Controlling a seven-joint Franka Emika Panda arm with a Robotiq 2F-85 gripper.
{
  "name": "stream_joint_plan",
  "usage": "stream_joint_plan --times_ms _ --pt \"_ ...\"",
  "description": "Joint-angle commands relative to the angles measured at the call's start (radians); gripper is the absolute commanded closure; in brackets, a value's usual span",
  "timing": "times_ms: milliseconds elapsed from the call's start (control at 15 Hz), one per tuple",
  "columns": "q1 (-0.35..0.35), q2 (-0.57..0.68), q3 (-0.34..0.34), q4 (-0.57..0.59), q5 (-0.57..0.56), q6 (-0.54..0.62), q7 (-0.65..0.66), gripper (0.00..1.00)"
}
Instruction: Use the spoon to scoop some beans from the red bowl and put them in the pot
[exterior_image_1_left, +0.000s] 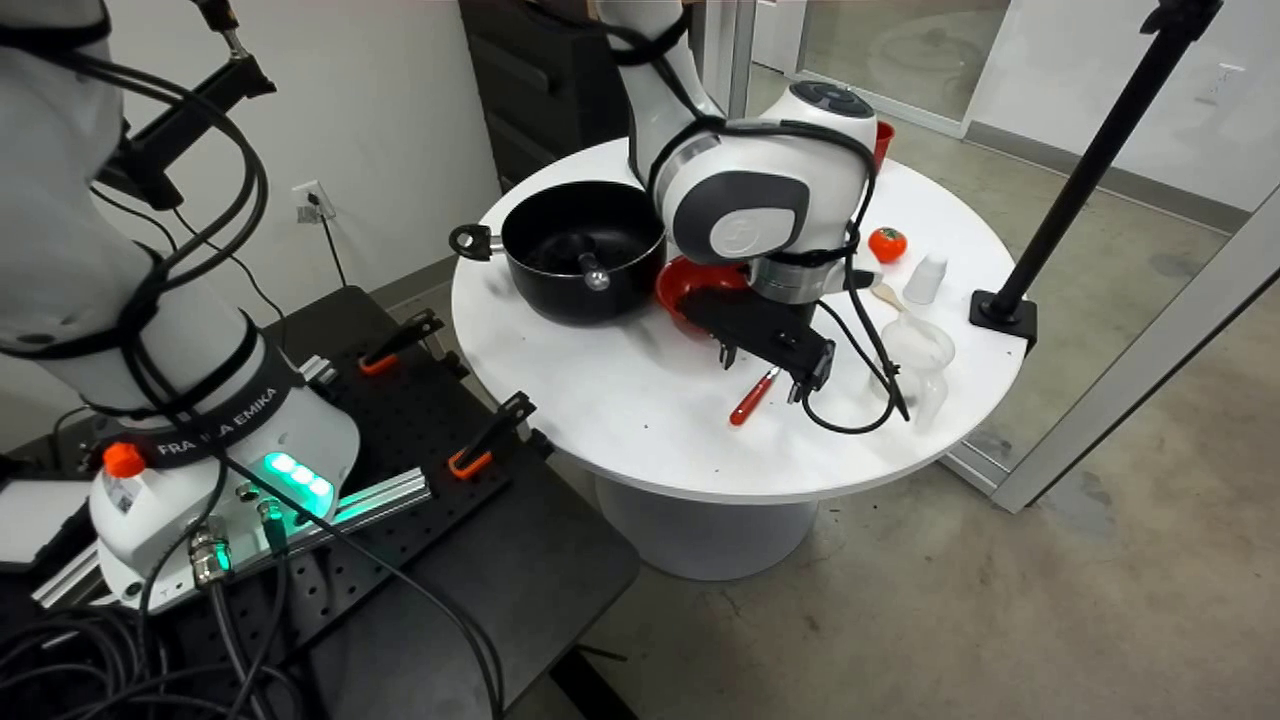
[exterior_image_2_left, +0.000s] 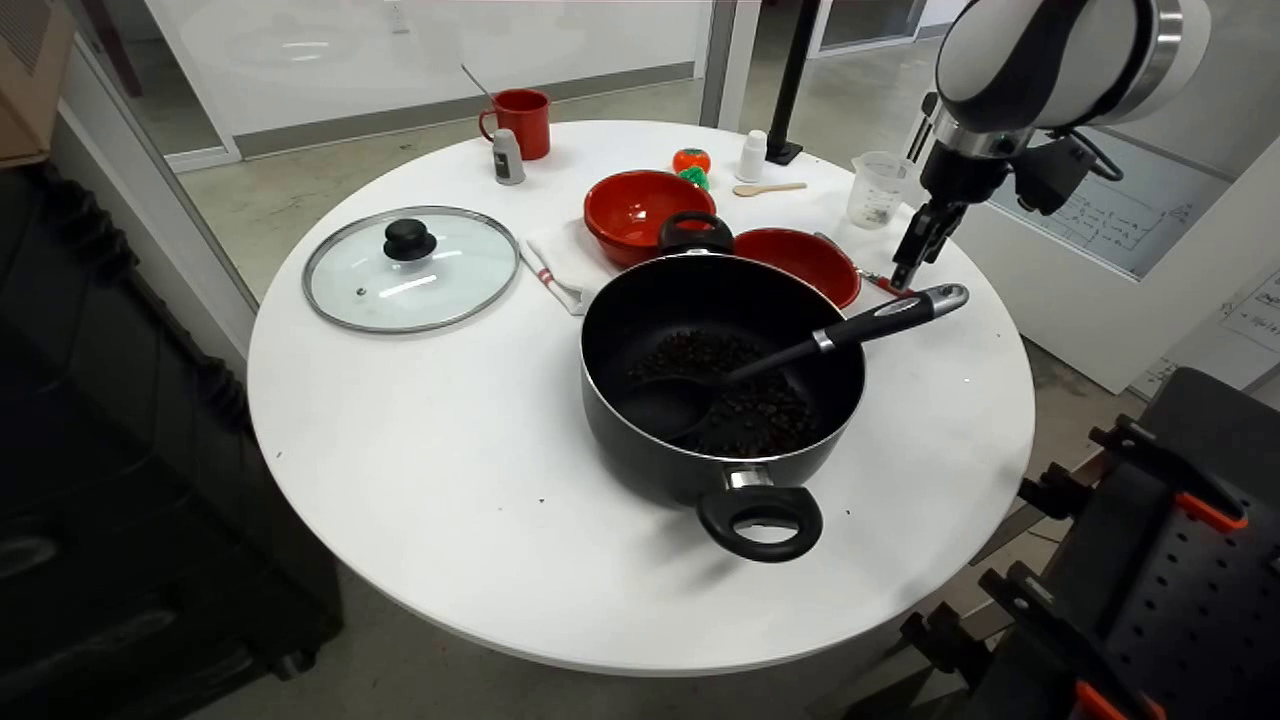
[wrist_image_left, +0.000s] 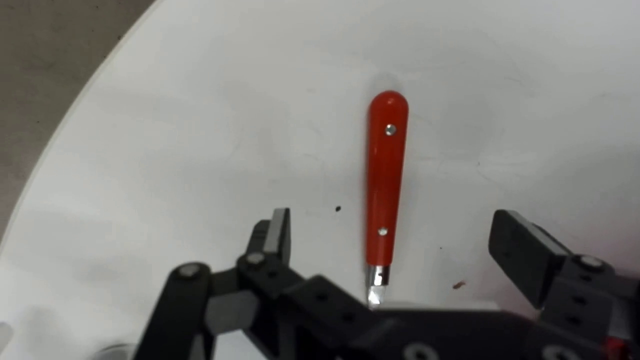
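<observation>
While the arm's base (exterior_image_1_left: 170, 500) stood nearest in an exterior view, its forearm (exterior_image_1_left: 650, 90) sloped down from the top edge, the wrist (exterior_image_1_left: 740, 220) bent over the white table (exterior_image_1_left: 620, 400), and the gripper (wrist_image_left: 391, 220) pointed downward. Its fingers (wrist_image_left: 517, 252) stood wide apart and gripped nothing. Between them, as seen from the wrist, the spoon (wrist_image_left: 385, 180) lay on the table, its red handle bare and its head out of sight (whether the fingertips touched the tabletop, I could not tell). Just beyond, the red bowl (exterior_image_1_left: 683, 280) sat partly covered by the gripper, the pot (exterior_image_1_left: 550, 290) close beside it. Dark beans (exterior_image_2_left: 690, 350) lay in the pot, and a black ladle (exterior_image_2_left: 880, 320) leaned over its rim. Farther off was a tomato (exterior_image_1_left: 887, 245); at the table's far edge stood a red cup (exterior_image_1_left: 883, 140), half behind the arm.
</observation>
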Motion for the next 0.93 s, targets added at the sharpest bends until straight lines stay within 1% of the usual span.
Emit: stream_joint_plan --times_ms 0,200,867 --pt "-0.021 -0.001 0.027 -0.039 0.007 0.083 0.017 0.00" --pt "-0.023 0.005 0.029 -0.058 -0.004 0.103 0.026 0.00" --pt "-0.048 0.024 0.024 -0.069 -0.007 0.104 0.056 0.00"
